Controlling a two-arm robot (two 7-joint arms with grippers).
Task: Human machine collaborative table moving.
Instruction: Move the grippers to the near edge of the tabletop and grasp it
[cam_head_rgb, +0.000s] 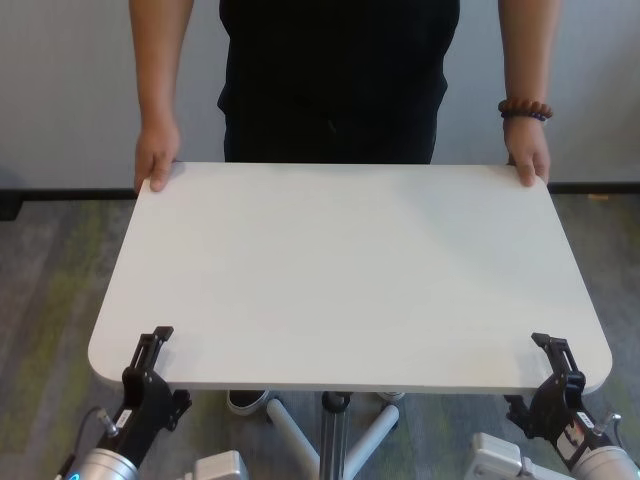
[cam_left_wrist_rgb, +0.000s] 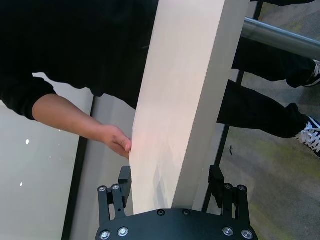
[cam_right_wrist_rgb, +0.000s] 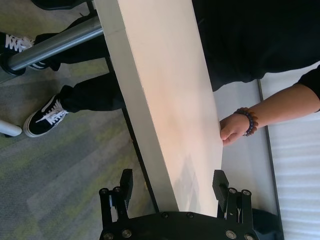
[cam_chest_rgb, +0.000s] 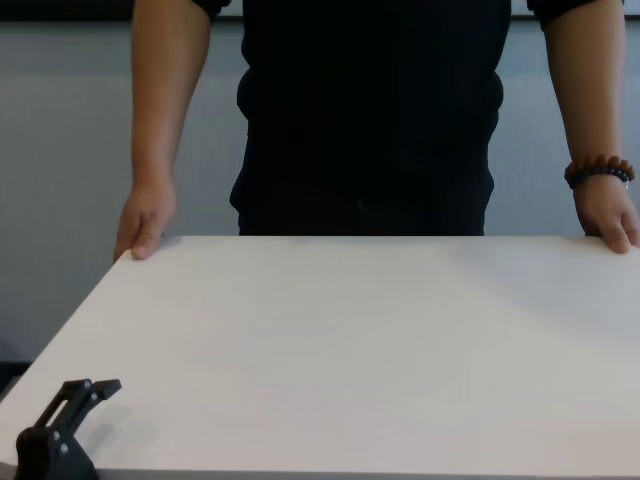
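Head view: I see the tabletop level between me and the human, whose hands sit on the far corners, while my left gripper and right gripper are at the near corners. Wrist views: both grippers straddle the tabletop's edge, fingers parted with a gap either side, not clamped. Chest view: only the left gripper's upper finger shows over the near-left corner.

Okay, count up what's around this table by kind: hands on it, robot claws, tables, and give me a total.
Human hands on the far corners: 2, one and the braceleted one
Robot claws at the near corners: 2, left claw and right claw
White table: 1
Total: 5
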